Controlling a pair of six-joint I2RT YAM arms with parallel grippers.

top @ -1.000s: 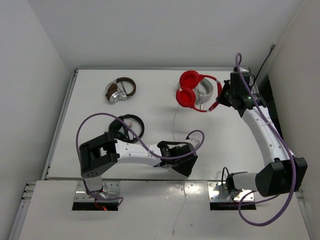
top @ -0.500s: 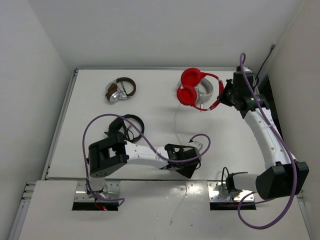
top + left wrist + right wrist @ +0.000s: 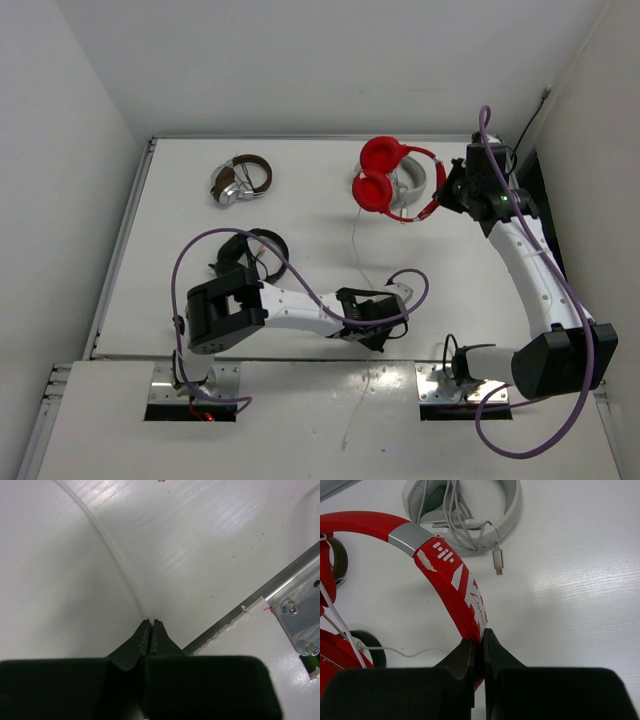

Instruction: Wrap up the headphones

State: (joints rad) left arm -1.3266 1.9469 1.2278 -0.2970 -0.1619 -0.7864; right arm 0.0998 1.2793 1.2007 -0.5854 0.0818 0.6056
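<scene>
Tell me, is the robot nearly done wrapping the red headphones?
Just starting. Done: the right hand holds the red headphones by the headband. In hand: the left hand pinches the white cable. Left: all the winding; the cable trails loose across the table.

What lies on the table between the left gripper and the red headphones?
In the top view, only the thin white cable runs across bare table from the red headphones down to the left gripper.
</scene>
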